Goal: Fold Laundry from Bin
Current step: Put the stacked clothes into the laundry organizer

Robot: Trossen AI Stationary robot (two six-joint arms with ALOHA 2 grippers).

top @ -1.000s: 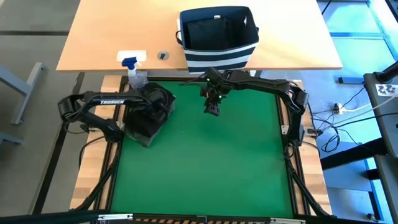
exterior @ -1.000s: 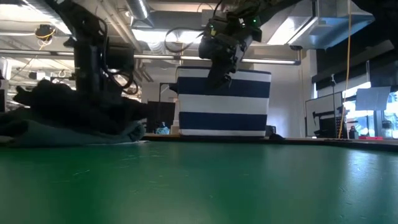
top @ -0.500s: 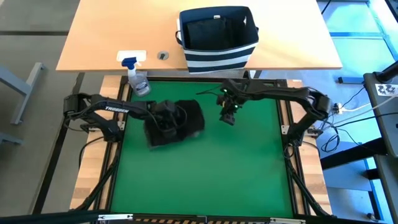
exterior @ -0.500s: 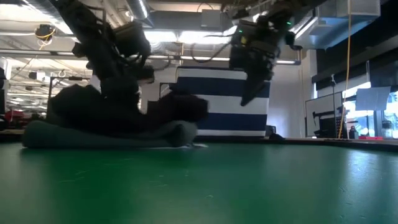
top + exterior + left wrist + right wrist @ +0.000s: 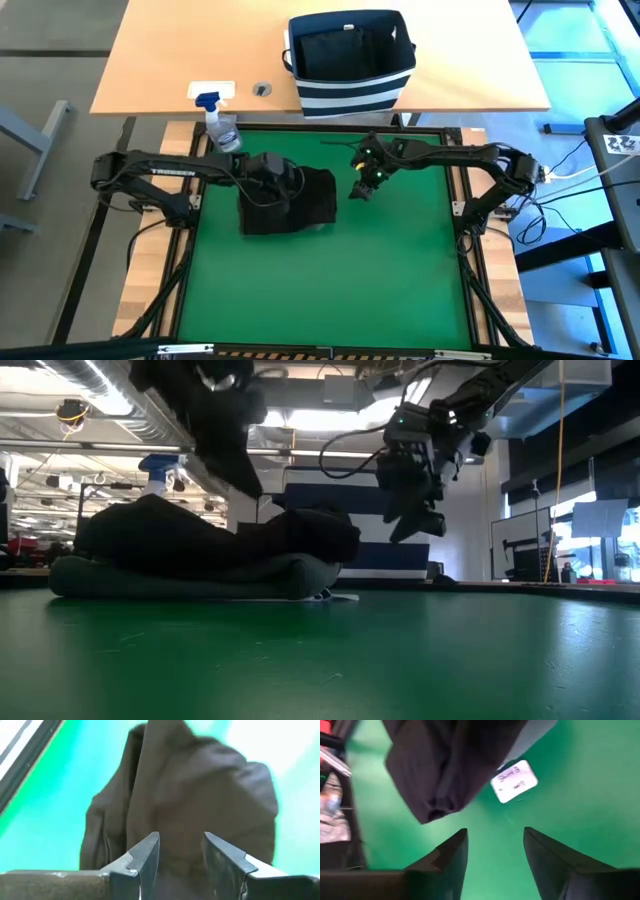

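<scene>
spray bottle [image 5: 222,128]: clear, blue nozzle, at the far-left corner of the green mat [image 5: 330,280], just inside the mat's edge. Blue top also shows in the low view behind the cloth pile.

left arm: reaches in from the left side, wrist over the pile.

left gripper [image 5: 270,178]: hovers above the middle of the dark garment. Wrist view shows the two fingers [image 5: 145,855] parted with a gap between them, dark cloth directly ahead and below. The tips don't pinch fabric, just hover above it.

laundry [image 5: 295,200]: one dark bundle, crumpled, lying on the mat left of centre. Low view [image 5: 200,550]: a black layer heaped on top of a greyer, flatter layer that touches the mat. Right wrist view shows a white label [image 5: 514,781] sticking out at the pile's edge, flat on the green.

right gripper [image 5: 362,186]: just beside the pile's right edge, not touching it. Raised off the mat in the low view [image 5: 415,520]. Fingers spread, nothing between them, only green mat shows in the gap.

right arm: comes in from the right side, stretched across the far part of the mat.

bin [image 5: 352,62]: navy with white stripes, on the wooden table [image 5: 160,60] beyond the mat, well apart from both grippers. Dark cloth visible inside.
</scene>
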